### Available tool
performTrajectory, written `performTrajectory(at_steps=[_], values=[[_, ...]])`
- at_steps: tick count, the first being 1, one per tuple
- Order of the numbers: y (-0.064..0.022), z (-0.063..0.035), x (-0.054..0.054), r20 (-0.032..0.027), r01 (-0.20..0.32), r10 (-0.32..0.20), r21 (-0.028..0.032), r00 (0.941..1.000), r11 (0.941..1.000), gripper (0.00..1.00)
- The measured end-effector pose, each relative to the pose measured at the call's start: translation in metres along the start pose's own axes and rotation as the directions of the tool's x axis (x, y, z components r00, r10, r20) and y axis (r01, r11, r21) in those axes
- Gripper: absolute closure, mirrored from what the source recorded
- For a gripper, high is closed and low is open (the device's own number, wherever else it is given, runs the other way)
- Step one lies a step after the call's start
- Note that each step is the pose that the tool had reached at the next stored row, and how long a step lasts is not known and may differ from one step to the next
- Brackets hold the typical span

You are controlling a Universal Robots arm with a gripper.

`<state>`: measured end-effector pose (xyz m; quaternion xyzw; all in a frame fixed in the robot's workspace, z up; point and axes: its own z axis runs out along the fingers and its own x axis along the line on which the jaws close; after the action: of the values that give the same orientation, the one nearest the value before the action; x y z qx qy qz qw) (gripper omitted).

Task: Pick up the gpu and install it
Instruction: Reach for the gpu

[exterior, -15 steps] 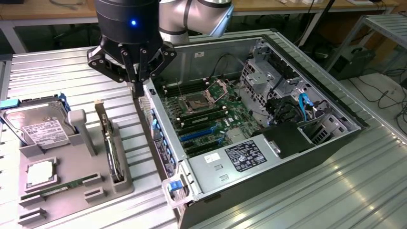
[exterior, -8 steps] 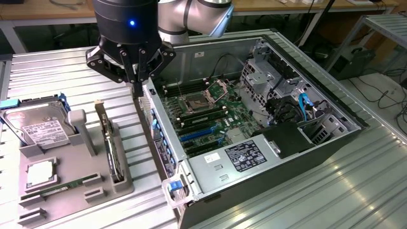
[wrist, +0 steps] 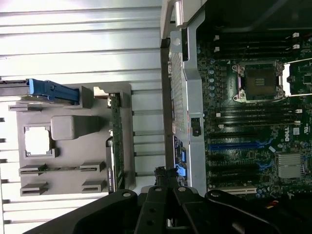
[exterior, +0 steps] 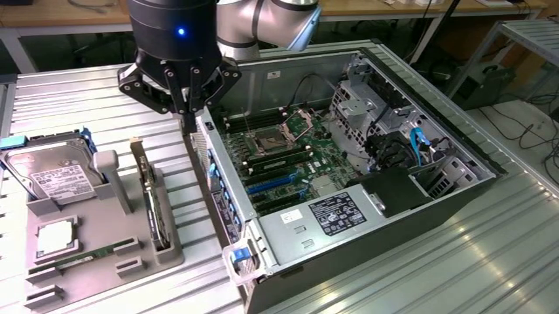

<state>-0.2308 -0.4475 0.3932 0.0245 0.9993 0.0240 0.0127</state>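
Observation:
The gpu (exterior: 154, 199) stands on edge in a slot of the grey holder tray (exterior: 91, 226), its pale bracket end pointing to the back. The wrist view has the gpu (wrist: 116, 141) as a thin green strip along the tray's edge nearest the case. My gripper (exterior: 187, 116) hangs above the gap between the tray and the open computer case (exterior: 288, 261), beside the case's wall and behind the card. Its fingers (wrist: 168, 195) look closed together with nothing held. Blue expansion slots (exterior: 272, 187) lie free on the motherboard.
On the tray are a silver hard drive (exterior: 52, 173), a CPU (exterior: 54, 237) and a RAM stick (exterior: 88, 256). Inside the case sit a power supply (exterior: 336, 212), drive cages (exterior: 376, 98) and cables. Ribbed metal table all around.

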Motion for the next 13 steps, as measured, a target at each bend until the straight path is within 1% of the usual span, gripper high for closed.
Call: performTrajectory(at_steps=[13], values=[[-0.001,-0.0002,0.0099,-0.0001,0.0,0.0,0.0001,1.0,1.0,0.89]])
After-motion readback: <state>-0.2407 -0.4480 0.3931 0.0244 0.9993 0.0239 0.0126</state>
